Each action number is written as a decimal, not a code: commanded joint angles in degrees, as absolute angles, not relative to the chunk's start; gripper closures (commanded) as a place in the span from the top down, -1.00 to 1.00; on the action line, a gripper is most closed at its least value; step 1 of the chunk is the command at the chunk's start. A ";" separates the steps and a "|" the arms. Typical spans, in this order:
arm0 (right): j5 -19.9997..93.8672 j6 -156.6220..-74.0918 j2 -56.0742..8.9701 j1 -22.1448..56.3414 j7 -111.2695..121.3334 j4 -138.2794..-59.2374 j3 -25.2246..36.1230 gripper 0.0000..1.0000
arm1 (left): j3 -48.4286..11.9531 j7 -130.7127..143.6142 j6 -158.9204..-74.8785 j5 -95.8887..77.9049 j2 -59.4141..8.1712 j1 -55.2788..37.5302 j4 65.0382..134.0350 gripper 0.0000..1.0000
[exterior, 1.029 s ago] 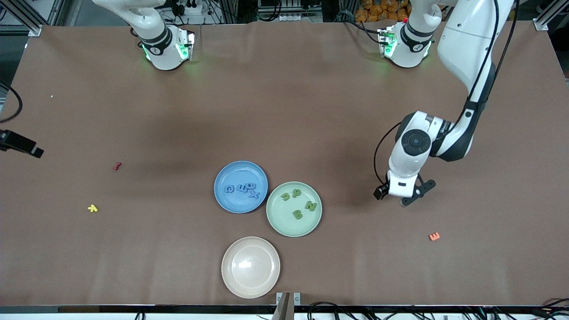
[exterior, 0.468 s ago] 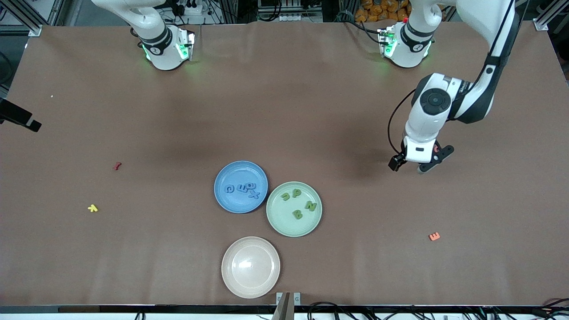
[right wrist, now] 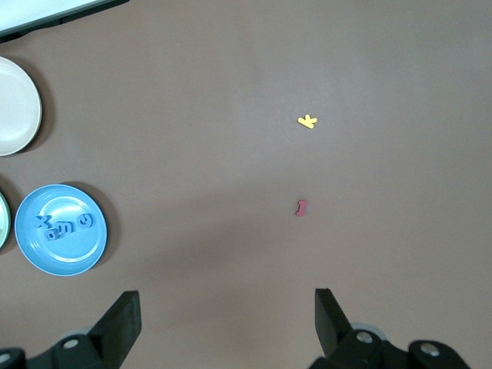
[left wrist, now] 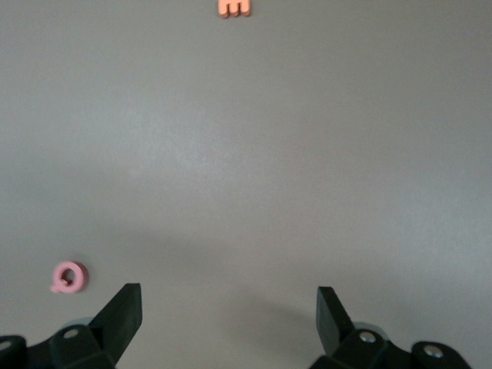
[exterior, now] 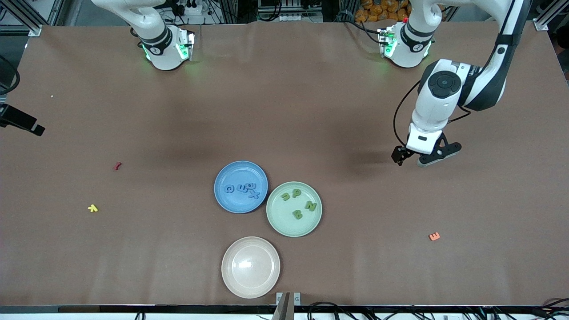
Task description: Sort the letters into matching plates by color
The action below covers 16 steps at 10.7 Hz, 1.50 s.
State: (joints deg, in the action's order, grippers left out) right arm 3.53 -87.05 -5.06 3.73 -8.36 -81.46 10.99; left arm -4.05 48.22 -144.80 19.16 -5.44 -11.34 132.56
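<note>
Both arms have glossy white shells with black joint bands. Each base carries a black ring and green indicator lights. The left arm's wrist shows a round black cap and a looping black cable. The left gripper (exterior: 420,155) has black fingers (left wrist: 123,314) mounted with visible screws.

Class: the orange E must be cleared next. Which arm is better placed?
Left. Its open jaws hang over the table at the left arm's end, where the orange E lies; the right arm waits at its own end.
</note>
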 commanded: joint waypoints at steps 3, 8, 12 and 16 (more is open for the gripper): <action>2.37 -87.54 -4.39 4.83 -8.44 -81.57 10.81 1.00 | -4.48 17.20 -125.92 4.53 -2.46 -10.11 123.00 1.00; 1.41 -88.06 -3.78 6.06 -8.35 -83.48 10.81 1.00 | -3.96 8.79 -106.38 -1.76 1.75 -8.70 112.34 1.00; 0.00 -89.91 -2.63 6.42 -8.52 -85.96 10.55 1.00 | -3.34 8.70 -93.96 -2.63 1.76 -4.76 96.88 1.00; 0.00 -89.82 -3.16 6.06 -8.53 -84.73 10.72 1.00 | -3.16 7.82 -93.96 -2.02 0.62 -3.87 92.73 1.00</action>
State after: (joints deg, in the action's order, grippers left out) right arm 1.11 -89.51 -4.45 6.02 -8.30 -83.92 10.84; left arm -3.04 9.57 -95.24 -1.07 2.51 -4.01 95.86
